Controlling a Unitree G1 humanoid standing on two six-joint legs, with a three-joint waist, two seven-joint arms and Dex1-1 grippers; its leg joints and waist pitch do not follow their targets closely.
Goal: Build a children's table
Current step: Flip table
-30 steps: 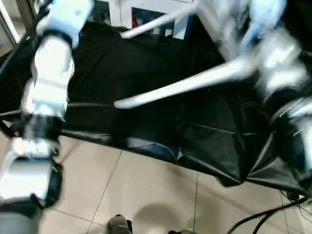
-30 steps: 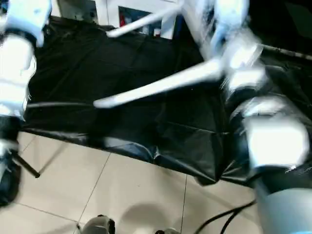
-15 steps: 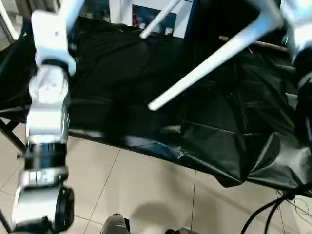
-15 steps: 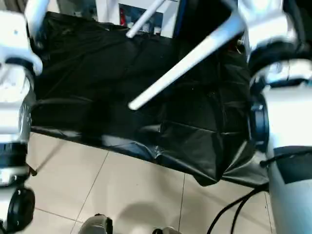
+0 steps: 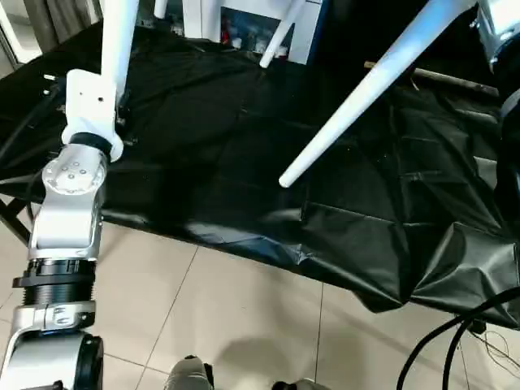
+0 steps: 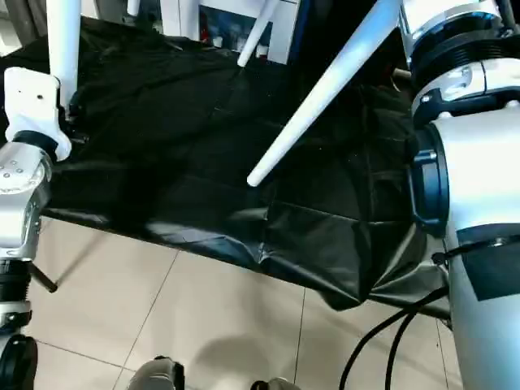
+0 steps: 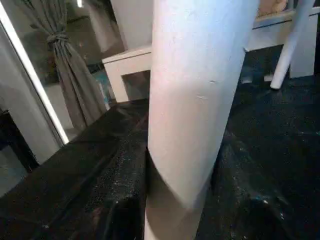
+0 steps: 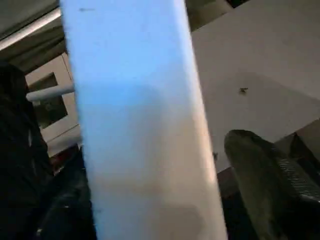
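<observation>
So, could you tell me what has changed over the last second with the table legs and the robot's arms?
The long white leg by the right arm has swung from nearly flat to steeply tilted, its free end raised off the black cloth. The left forearm has come down, with another white leg upright above it. The far leg stays beyond the table, and the cloth is unchanged.

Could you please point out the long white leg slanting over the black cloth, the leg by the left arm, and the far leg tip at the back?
slanting leg (image 5: 357,106), left eye view, mid-shaft.
leg by the left arm (image 5: 119,36), left eye view, shaft above the wrist.
far leg (image 5: 278,38), left eye view, lower shaft near its tip.
</observation>
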